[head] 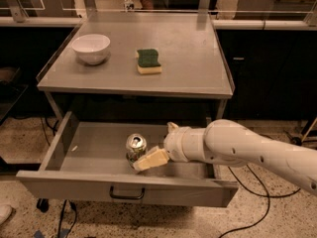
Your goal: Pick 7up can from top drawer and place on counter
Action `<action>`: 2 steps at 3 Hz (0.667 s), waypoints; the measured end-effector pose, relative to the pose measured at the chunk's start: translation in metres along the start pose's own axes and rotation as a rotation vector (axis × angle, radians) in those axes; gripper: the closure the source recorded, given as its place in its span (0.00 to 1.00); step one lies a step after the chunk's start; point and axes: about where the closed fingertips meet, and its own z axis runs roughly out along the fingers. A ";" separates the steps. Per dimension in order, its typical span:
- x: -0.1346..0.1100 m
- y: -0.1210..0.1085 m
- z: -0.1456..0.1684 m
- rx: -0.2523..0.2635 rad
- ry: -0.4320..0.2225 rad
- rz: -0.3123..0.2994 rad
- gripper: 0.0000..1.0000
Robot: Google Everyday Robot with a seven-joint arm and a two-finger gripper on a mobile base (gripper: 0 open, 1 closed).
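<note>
The 7up can stands upright in the open top drawer, near its middle, silver top and pull tab showing. My gripper reaches in from the right on a thick white arm. Its cream tip lies against the can's lower front right side. The can rests on the drawer floor. The counter is the grey table top directly above the drawer.
A white bowl stands at the counter's back left. A green and yellow sponge lies near the counter's middle. The drawer front has a dark bar handle. Cables run on the speckled floor at the right.
</note>
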 end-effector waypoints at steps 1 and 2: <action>0.003 0.002 0.019 -0.013 -0.020 0.008 0.00; 0.005 0.001 0.035 -0.031 -0.037 0.019 0.00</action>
